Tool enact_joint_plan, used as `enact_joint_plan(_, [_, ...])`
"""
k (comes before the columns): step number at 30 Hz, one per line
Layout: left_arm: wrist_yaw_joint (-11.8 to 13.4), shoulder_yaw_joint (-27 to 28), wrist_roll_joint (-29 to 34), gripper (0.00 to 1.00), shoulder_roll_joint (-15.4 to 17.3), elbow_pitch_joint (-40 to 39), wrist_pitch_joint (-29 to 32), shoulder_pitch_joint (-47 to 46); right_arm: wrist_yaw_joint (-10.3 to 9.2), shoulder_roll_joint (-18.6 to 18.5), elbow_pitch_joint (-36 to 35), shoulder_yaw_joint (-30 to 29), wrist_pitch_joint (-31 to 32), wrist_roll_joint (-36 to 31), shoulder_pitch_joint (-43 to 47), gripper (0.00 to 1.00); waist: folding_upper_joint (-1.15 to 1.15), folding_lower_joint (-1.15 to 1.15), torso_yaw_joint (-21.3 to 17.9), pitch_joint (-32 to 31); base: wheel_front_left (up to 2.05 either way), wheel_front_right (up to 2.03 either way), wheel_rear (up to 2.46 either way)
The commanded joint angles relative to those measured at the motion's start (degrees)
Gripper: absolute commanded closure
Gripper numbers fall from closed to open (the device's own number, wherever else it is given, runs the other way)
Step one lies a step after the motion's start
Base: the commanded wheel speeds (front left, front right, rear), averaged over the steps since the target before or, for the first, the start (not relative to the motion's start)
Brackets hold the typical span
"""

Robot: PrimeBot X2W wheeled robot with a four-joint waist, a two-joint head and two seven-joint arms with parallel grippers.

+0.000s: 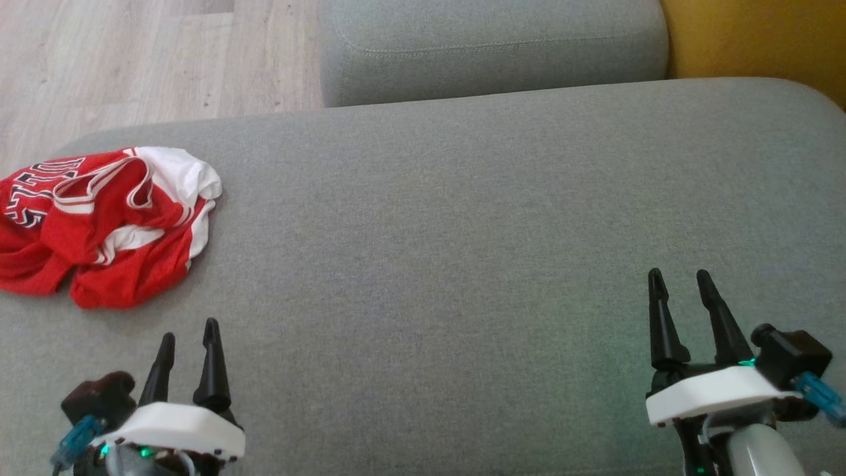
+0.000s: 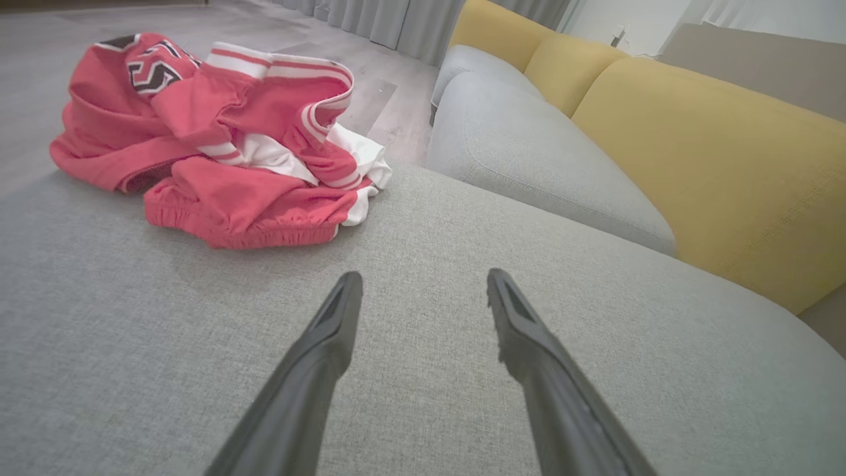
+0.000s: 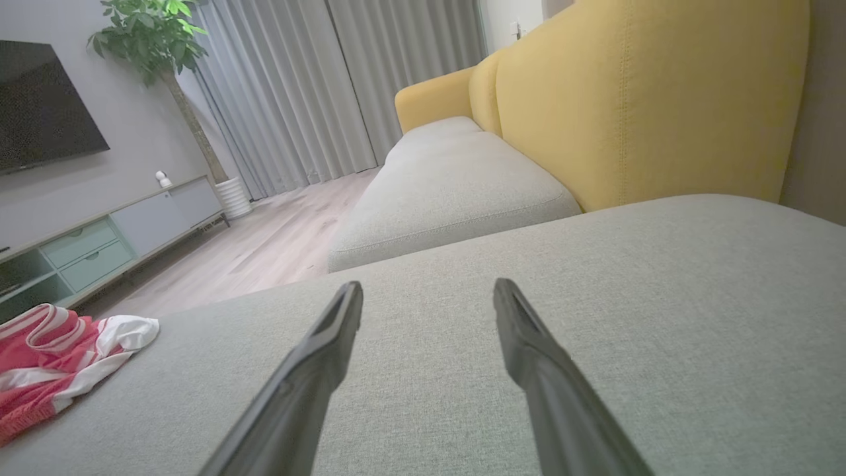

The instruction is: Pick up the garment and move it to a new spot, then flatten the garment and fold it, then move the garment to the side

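The garment is a crumpled red and white jersey with dark lettering, lying bunched at the far left of the grey sofa cushion. The left wrist view has the garment ahead and to the left of my fingers, and in the right wrist view the garment lies at the lower left. My left gripper hovers open over the cushion a little nearer than the garment, nothing between its fingers. Over bare cushion at the lower right, my right gripper is open and empty, far from the garment.
A second grey seat cushion lies beyond, with the yellow sofa back at the upper right. Wooden floor runs past the cushion's far left edge. A TV unit and a potted plant stand across the room.
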Motion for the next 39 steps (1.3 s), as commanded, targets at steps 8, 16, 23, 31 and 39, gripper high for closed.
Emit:
enact_joint_plan(8, [0.7, 0.8, 6.9, 0.0, 1.5, -2.9, -1.9, -0.6, -0.03, -0.3, -2.0, 0.7, -2.2, -6.7, -0.6, 0.0, 0.0, 0.0, 0.1, 0.0, 0.0, 0.0, 0.0])
enact_joint_plan(16, [1.1, 1.0, 13.1, 0.0, 1.8, -3.1, -3.4, -0.1, -0.04, -0.3, -1.6, 0.5, -3.7, -10.6, -0.4, 0.0, 0.0, 0.0, 0.0, 0.0, 0.0, 0.0, 0.0])
enact_joint_plan(23, [0.7, 1.2, 17.5, 0.0, 1.7, -2.4, -4.6, 0.3, -0.04, -0.3, -0.4, 0.6, -4.9, -12.9, -0.1, 0.0, 0.0, 0.0, -0.1, 0.1, 0.0, 0.0, 0.0])
enact_joint_plan(31, [0.1, 1.4, 21.6, 0.0, 1.4, -1.3, -5.8, 0.7, -0.04, -0.4, 1.1, 0.5, -6.0, -15.7, -0.2, 0.0, 0.0, 0.0, -0.4, 0.1, 0.0, 0.0, 0.0])
enact_joint_plan(39, [-0.7, 2.4, 20.6, 0.0, 0.9, -0.4, -5.8, 0.7, -0.04, -0.4, 2.2, 0.8, -6.0, -14.4, -0.3, 0.0, 0.0, 0.0, -0.7, 0.0, 0.0, 0.0, 0.0])
